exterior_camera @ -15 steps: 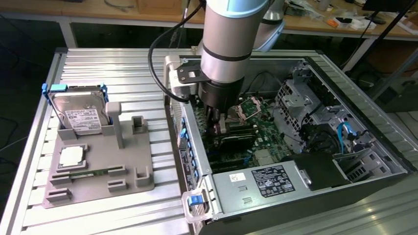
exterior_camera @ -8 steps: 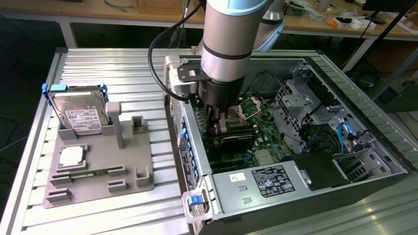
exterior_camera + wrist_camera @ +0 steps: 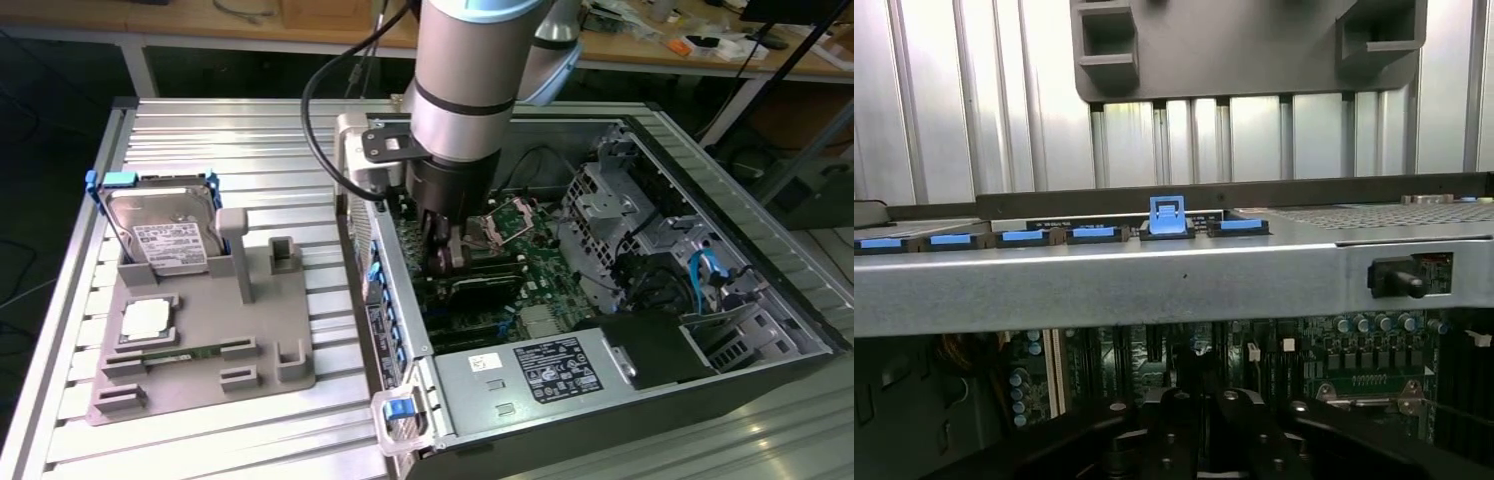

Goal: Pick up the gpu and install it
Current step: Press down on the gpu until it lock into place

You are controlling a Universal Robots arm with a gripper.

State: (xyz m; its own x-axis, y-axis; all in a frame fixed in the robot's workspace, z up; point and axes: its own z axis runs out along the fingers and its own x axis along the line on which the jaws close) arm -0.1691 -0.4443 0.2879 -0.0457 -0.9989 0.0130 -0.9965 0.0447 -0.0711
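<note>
1. Gripper is lowered inside the open computer case, above the motherboard; its fingers are shut on nothing.
2. GPU lies on the motherboard beneath the gripper.
3. Hard drive stands in the grey fixture.

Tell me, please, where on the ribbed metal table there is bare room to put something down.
Bare ribbed table lies beyond the hard drive, and a strip runs between the gray fixture tray and the computer case. Inside the case it is crowded: the gripper is down at the motherboard.
</note>
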